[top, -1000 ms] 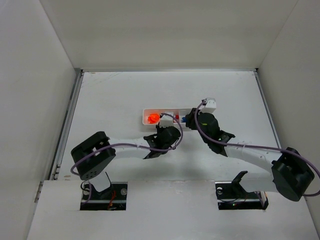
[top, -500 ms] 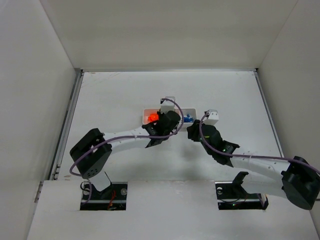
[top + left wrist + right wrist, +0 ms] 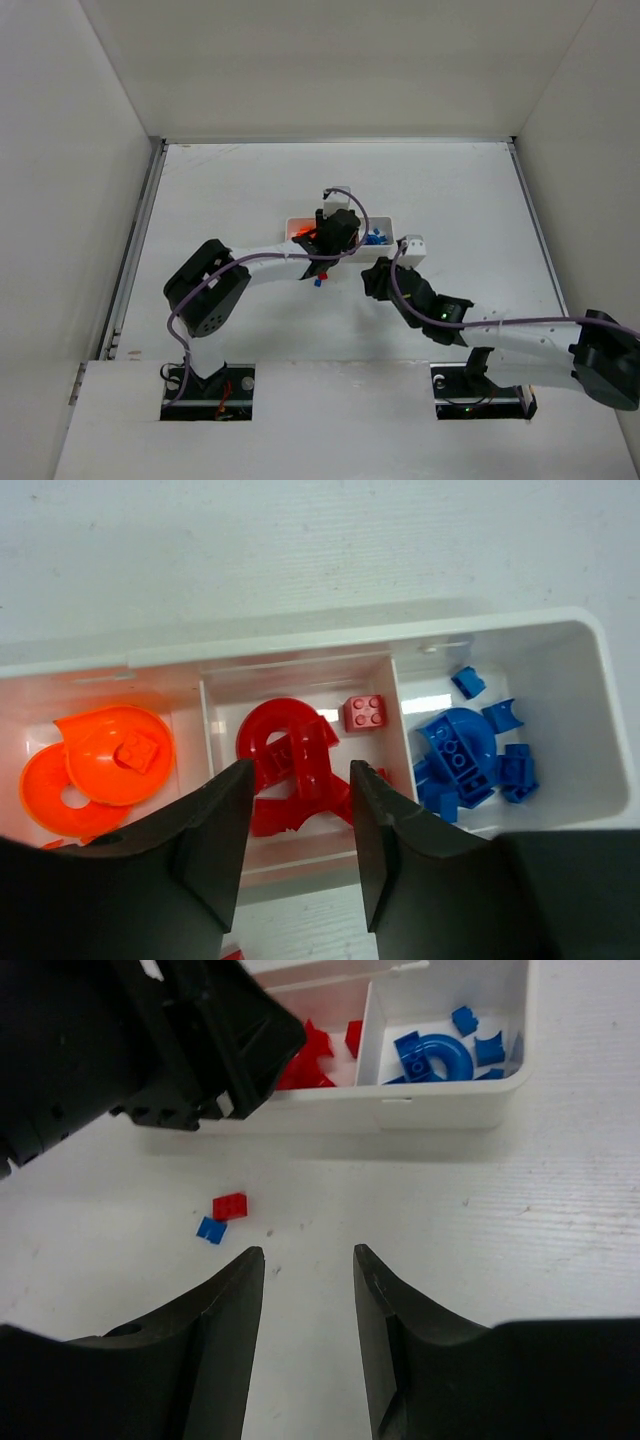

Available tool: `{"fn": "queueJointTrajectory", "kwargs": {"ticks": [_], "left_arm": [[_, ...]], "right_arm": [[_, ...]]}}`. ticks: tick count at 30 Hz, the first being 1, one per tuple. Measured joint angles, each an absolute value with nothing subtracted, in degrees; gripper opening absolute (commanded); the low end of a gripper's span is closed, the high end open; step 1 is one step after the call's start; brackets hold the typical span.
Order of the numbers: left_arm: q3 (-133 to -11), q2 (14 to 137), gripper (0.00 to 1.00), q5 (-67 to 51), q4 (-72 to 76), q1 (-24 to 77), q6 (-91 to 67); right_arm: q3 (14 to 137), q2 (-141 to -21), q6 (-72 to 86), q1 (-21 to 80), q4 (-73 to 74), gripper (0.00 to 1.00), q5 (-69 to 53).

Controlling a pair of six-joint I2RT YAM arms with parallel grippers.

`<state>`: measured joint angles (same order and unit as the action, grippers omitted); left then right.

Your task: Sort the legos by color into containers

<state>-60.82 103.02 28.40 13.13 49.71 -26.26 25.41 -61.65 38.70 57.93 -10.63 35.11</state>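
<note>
Two-arm setup here. My left gripper (image 3: 300, 780) hangs right over the middle compartment of the white tray (image 3: 330, 648). Its fingers are partly spread and there's nothing pinched between them; through the gap I'm just looking down at the red pieces (image 3: 285, 755) lying in that compartment. A small red brick (image 3: 365, 712) sits in the same compartment, up against the divider on the blue side.

The tray itself looks sorted: orange pieces (image 3: 100, 765), including a big round one, in the left compartment, reds in the middle, and blue pieces (image 3: 465, 750) in the right one, as seen from the left wrist.

My right gripper (image 3: 307, 1255) is low over the table (image 3: 500, 1210), on the near side of the tray, fingers partly open and empty. Just ahead of it two strays lie on the table outside the tray: a loose red brick (image 3: 230, 1205) and a loose blue brick (image 3: 211, 1229), touching or nearly so, can't quite tell. They sit near the front wall of the tray, below where the left gripper's body blocks the view.
</note>
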Motion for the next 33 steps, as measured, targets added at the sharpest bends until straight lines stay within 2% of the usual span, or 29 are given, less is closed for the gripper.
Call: {"fn": "queueJointTrajectory", "kwargs": {"ticks": [5, 8, 11, 16, 26, 33], "left_arm": [[-57.1, 97.9, 0.41, 27.1, 14.9, 49.3, -27.0], [-51.9, 91.5, 0.41, 26.7, 15.4, 48.1, -28.1], [-46.1, 84.5, 0.4, 26.3, 15.7, 46.1, -29.5], [-36.6, 74.2, 0.4, 25.7, 16.1, 42.9, -31.7], [-24.0, 58.4, 0.4, 24.0, 15.5, 36.2, -34.6], [-22.9, 56.2, 0.4, 23.0, 15.5, 35.4, -35.3]], "right_arm": [[26.0, -67.3, 39.5, 63.4, -11.2, 0.45, 35.2], [27.4, -73.4, 39.7, 67.0, -11.9, 0.47, 35.2], [30.0, -80.2, 39.8, 69.3, -13.8, 0.54, 35.2], [36.7, -90.4, 39.2, 70.2, -15.8, 0.56, 35.4], [45.1, -101.6, 37.8, 70.2, -17.4, 0.52, 38.8], [47.5, -104.6, 37.1, 69.7, -17.6, 0.51, 40.9]]}}
